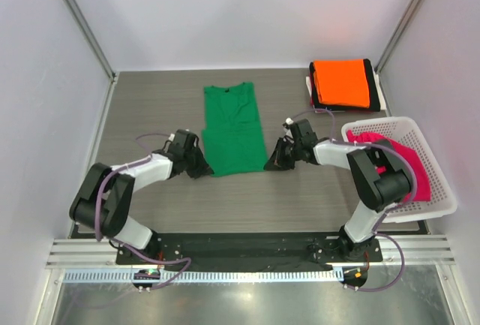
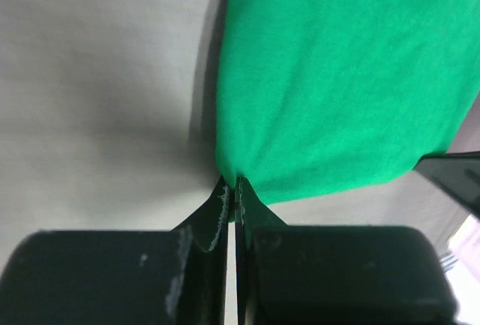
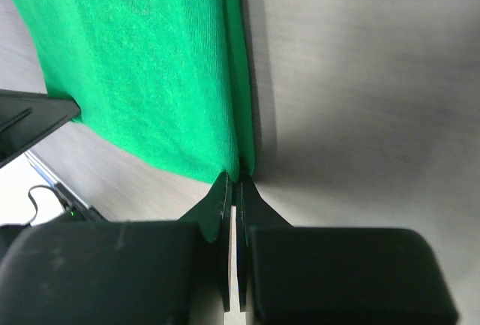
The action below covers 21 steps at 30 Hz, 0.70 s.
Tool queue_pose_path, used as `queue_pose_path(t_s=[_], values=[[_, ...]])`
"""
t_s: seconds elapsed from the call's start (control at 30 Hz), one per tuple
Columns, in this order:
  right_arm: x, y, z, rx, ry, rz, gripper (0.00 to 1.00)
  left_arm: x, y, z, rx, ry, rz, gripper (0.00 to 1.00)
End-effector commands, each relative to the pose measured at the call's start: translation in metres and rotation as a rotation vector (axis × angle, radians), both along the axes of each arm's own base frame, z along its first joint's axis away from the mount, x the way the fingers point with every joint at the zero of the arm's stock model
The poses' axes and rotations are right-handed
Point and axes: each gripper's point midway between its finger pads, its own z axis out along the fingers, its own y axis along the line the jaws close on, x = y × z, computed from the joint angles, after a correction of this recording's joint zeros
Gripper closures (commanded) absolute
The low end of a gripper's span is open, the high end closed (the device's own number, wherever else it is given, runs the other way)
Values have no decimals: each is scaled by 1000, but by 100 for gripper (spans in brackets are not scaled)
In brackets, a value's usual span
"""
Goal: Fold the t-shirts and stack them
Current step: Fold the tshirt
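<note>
Orange tee (image 1: 341, 82) and black tee (image 1: 373, 88) lie stacked at 1 o'clock; pink tee (image 1: 412, 167) waits in the basket (image 1: 382, 122). Left claw (image 2: 235, 184) and right claw (image 3: 238, 179) pinch near corners of the half-folded green tee (image 1: 232, 130).

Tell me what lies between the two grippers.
The near hem of the green tee. In the top view it spans the gap, with the left gripper and right gripper each pinching a bottom corner.

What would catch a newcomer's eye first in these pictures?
A bright green t-shirt lies flat mid-table, its two near corners pinched by the left fingers and the right fingers. At the far right, a folded orange t-shirt tops a black t-shirt; nearer, a pink t-shirt sits bunched in the white basket.
</note>
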Motion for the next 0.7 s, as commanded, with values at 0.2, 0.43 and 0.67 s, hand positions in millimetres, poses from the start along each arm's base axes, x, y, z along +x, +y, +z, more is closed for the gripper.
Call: queue_pose_path(t_s=[0.2,0.43,0.67], values=[[-67,-22,61,6,-67,1,99,-75,-19,47,54,0,-57,100],[-143,-42,85,-19,-42,-33,99,-128,-17,97,46,-58,-60,100],[-143,-62,143,-73,-148,-149,99,-125,-8,155,79,-153,-41,100]])
